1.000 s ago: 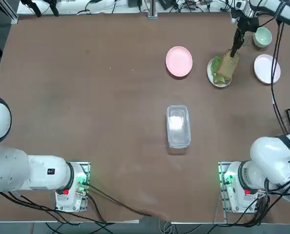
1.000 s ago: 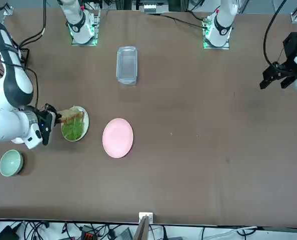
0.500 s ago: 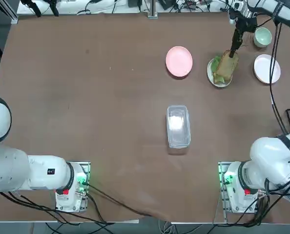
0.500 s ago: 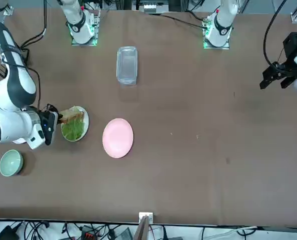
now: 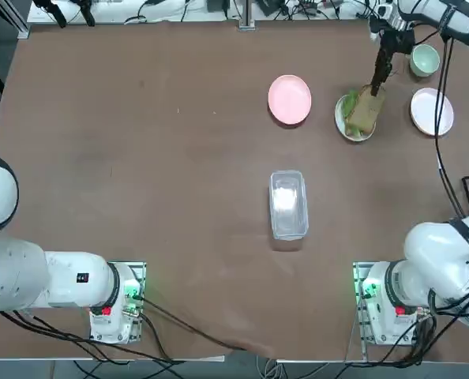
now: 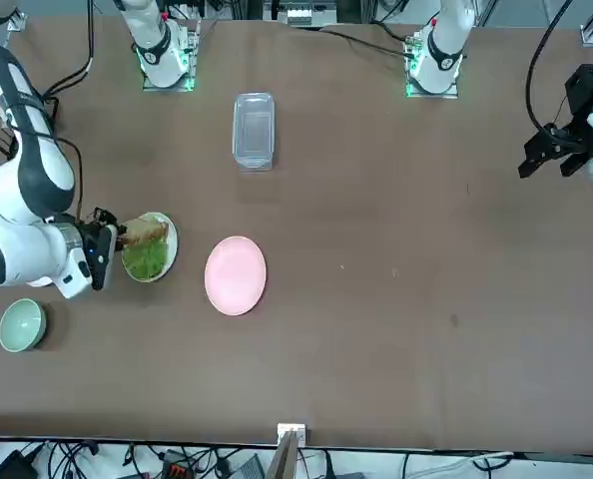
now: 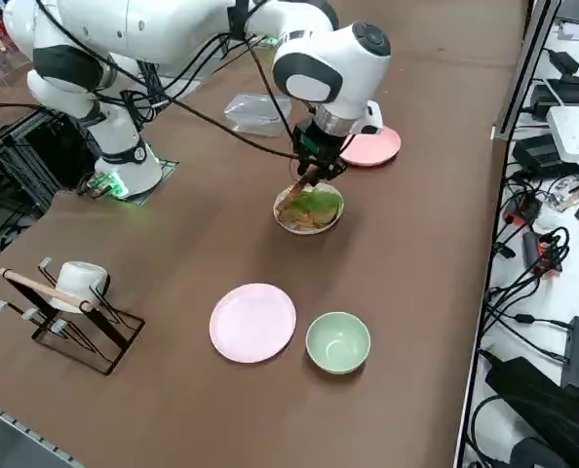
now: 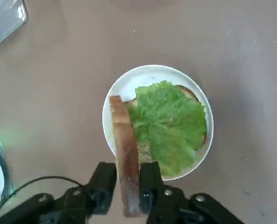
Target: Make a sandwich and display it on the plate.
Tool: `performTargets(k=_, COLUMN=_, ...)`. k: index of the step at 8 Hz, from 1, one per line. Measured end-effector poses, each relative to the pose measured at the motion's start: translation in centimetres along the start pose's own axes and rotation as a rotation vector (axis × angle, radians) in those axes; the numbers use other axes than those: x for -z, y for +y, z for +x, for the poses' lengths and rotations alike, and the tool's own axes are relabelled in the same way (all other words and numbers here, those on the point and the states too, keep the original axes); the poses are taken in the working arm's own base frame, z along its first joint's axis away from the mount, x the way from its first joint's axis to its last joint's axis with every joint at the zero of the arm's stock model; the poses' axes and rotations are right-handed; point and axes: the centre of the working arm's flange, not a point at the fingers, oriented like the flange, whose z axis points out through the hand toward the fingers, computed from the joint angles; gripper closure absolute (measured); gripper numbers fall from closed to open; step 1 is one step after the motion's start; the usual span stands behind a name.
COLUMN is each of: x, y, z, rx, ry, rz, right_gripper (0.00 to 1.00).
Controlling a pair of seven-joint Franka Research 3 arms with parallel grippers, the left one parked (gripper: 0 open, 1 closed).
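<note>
The white plate [image 8: 129, 81] holds one bread slice [image 8: 190, 94] lying flat with a green lettuce leaf [image 8: 169, 126] spread over it. A second bread slice [image 8: 124, 149] stands on its edge at the near side of the plate, leaning beside the lettuce. My right gripper [image 8: 127, 179] is shut on this upright slice, one finger pressed against each face. From overhead the gripper [image 5: 374, 83] hangs over the far side of the plate [image 5: 341, 120] at the table's far right. The front view shows the gripper [image 6: 112, 239] beside the plate [image 6: 169, 251].
A pink plate [image 5: 289, 99] lies just left of the sandwich plate. Another pale pink plate [image 5: 432, 110] and a pale green cup [image 5: 425, 59] sit to the right. A clear plastic box [image 5: 288, 204] rests mid-table. A wire rack with a mug [image 7: 70, 292] stands near the table's right edge.
The gripper has hardly moved, and the upright bread slice is still beside the lettuce.
</note>
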Motion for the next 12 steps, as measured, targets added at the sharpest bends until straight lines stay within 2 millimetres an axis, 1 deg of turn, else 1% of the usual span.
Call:
performTargets(k=2, x=0.0, y=0.2, z=0.0, rx=-0.002, ry=0.008, rz=-0.01, right_gripper=0.52)
performTargets(k=4, x=0.2, y=0.5, z=0.0, rx=-0.005, ry=0.023, rz=-0.029, right_gripper=0.19)
performTargets(k=5, x=1.0, y=0.8, z=-0.2, rx=-0.013, ry=0.037, rz=-0.047, right_gripper=0.02)
performTargets(k=7, x=3.3, y=1.4, z=-0.9, rx=-0.035, ry=0.066, rz=-0.089, right_gripper=0.0)
performTargets(k=8, x=4.3, y=1.5, z=-0.9, rx=-0.039, ry=0.079, rz=-0.104, right_gripper=0.0)
performTargets(k=10, x=5.5, y=1.5, z=-0.4, rx=-0.058, ry=0.098, rz=-0.119, right_gripper=0.0)
performTargets(k=12, x=6.3, y=1.4, z=-0.2, rx=-0.126, ry=0.113, rz=-0.127, right_gripper=0.0)
